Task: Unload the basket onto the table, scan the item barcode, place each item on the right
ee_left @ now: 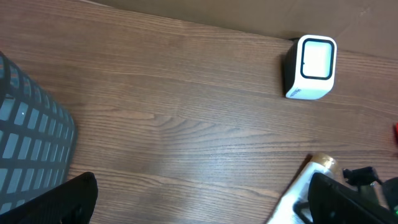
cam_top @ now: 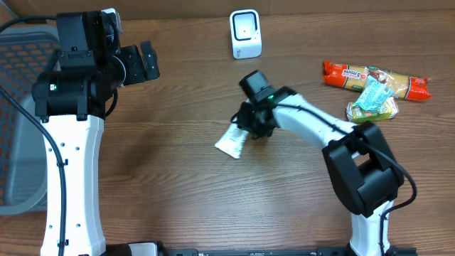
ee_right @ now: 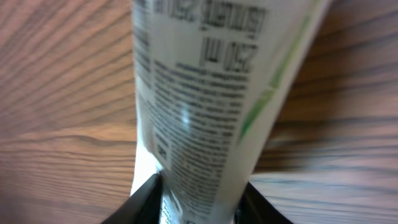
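A white tube (cam_top: 232,141) with black print and a green stripe lies in the middle of the wooden table. My right gripper (cam_top: 254,126) is down at its right end. In the right wrist view the tube (ee_right: 211,93) fills the space between the two black fingers, which are on both of its sides, and my right gripper (ee_right: 200,183) is opening around it. The white barcode scanner (cam_top: 246,33) stands at the back centre, also in the left wrist view (ee_left: 311,67). My left gripper (cam_top: 146,62) hovers at the back left, open and empty (ee_left: 199,205).
A red and yellow snack packet (cam_top: 377,80) and a green packet (cam_top: 373,107) lie at the right. A grey mesh basket (cam_top: 18,107) stands off the table's left side, its corner also in the left wrist view (ee_left: 28,143).
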Available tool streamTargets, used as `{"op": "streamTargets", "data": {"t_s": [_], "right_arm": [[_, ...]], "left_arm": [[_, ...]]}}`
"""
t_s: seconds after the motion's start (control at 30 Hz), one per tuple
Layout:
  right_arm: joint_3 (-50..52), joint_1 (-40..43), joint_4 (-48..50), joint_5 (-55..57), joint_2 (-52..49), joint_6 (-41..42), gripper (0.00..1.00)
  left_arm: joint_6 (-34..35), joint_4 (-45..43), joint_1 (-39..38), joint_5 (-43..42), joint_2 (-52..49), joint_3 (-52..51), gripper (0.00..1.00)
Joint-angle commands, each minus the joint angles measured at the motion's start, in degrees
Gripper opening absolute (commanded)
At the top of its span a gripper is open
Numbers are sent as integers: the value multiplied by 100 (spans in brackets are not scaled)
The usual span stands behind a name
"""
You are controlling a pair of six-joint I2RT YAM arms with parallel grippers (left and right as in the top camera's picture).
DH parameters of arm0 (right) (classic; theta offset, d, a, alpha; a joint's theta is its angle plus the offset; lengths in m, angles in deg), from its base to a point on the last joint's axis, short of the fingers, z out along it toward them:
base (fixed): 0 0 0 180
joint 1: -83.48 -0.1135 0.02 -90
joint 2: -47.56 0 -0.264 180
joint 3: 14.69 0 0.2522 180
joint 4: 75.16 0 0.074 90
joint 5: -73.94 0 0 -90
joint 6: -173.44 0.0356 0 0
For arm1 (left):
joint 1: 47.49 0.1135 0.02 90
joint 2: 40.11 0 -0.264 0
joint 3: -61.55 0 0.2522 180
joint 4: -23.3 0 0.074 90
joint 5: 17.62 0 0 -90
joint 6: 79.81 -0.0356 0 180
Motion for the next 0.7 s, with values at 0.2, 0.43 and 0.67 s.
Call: {"op": "streamTargets", "data": {"t_s": [0.2, 0.43, 0.67], "right_arm": [[-501, 876, -354, -881, -98, -3654, 78], [-101, 898, -330, -1416, -105, -1360, 79], [887, 341, 894, -1742, -105, 63, 81]], "left_arm": [[-9, -20, -2, 35, -28, 35, 100], [-9, -20, -2, 37, -28, 35, 100], [-9, -20, -2, 35, -28, 35, 100]]}}
